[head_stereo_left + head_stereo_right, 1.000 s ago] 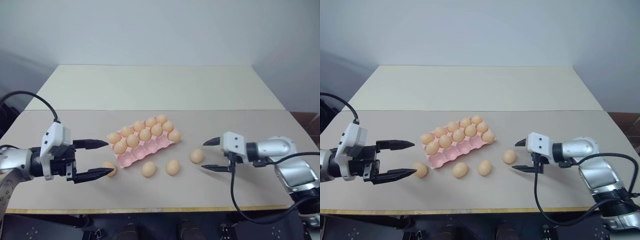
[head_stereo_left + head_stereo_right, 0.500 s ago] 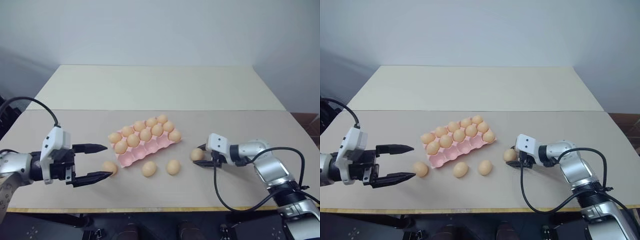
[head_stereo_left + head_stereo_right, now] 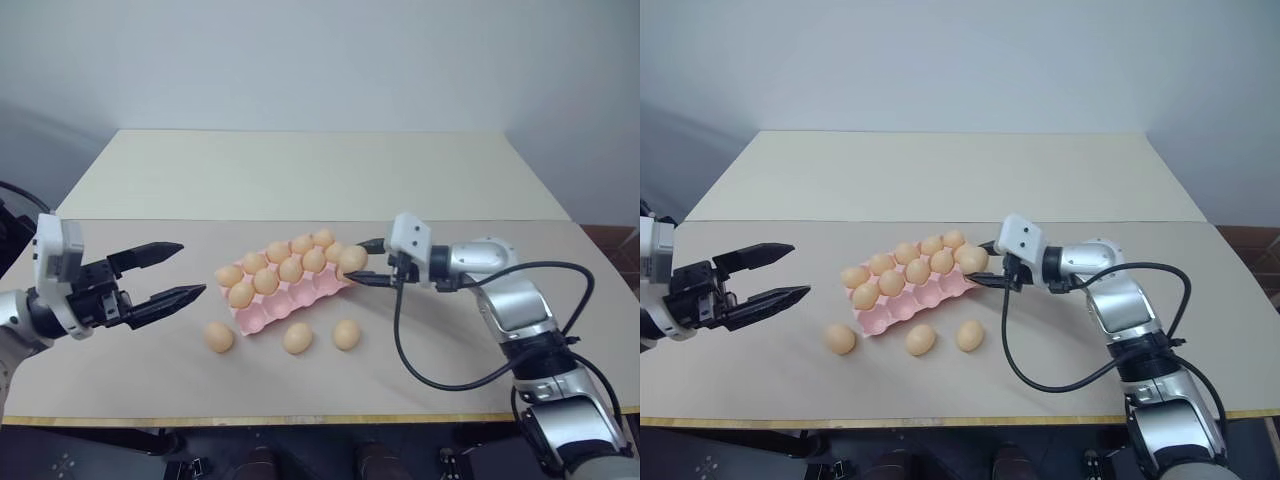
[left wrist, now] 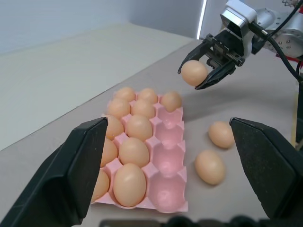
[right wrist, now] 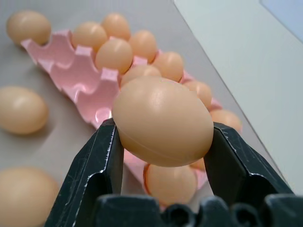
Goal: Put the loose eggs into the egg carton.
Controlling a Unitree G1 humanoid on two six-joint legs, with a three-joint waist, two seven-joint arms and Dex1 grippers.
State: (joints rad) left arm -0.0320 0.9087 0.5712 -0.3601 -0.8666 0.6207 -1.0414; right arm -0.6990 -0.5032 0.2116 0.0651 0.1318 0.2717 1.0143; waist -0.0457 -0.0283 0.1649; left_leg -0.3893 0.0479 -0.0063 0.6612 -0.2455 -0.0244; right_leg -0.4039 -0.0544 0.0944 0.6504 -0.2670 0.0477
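The pink egg carton lies mid-table with several eggs in its back rows and bare cups along its near row. My right gripper is shut on one loose egg and holds it in the air at the carton's right end. Three loose eggs lie on the table in front of the carton: one on the left, one in the middle and one on the right. My left gripper is open and holds nothing, off to the left of the carton and above the table.
The table has a beige near half and a paler far half. A black cable hangs from my right arm over the table, right of the loose eggs.
My right gripper shut on the rightmost loose egg, lifted it and carried it left to the carton's right end. My left gripper drew back to the left and rose, still open.
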